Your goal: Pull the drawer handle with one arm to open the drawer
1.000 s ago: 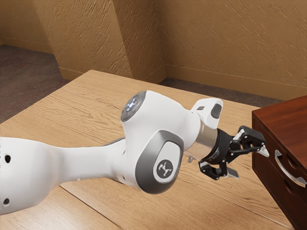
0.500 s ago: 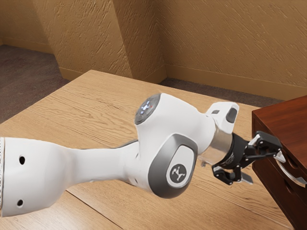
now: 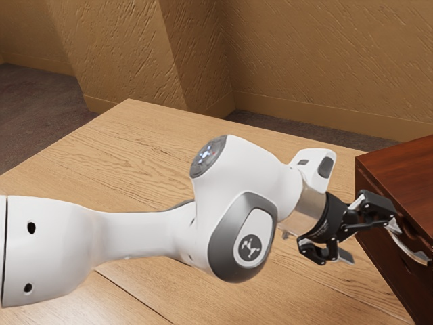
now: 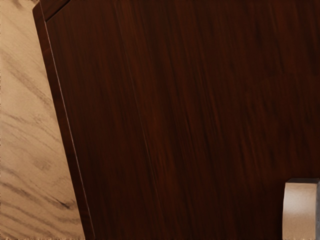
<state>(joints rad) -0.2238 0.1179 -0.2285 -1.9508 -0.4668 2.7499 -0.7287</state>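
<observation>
- The gripper (image 3: 371,240) is released: its two fingers stand wide apart and grasp nothing.
- The handle (image 3: 418,252) is a curved silver bar on the drawer (image 3: 382,261), at the exterior view's right edge. The drawer front looks flush with its cabinet (image 3: 399,162), so we judge it not yet opened.
- The upper finger sits at the handle's upper end, touching it or just beside it; we cannot tell which. The lower finger hangs apart from the drawer front, over the counter (image 3: 135,156).
- Risk, missed grasp: the handle does not lie between the fingers. If we close from this pose, the fingers may meet on air or pinch only the bar's tip.
- Risk, slip: a hold on the curved end may slide off once we pull, leaving the drawer shut.
- Risk, collision: the upper finger is hard by the front. Further advance may jam it against the wood or the bar and push the cabinet along the counter.
- Risk, skewed pull: a pull not in line with the drawer's travel may bind it.
- In the wrist view, a dark wood panel (image 4: 190,120) lies straight ahead of the hand, and a pale piece (image 4: 300,210) sits beside it. We cannot tell whether that piece is the handle.
- Around the work: the white arm (image 3: 230,203) spans the counter, with a tan wall (image 3: 304,54) and dark floor (image 3: 34,101) behind. Nothing stands between gripper and handle.
</observation>
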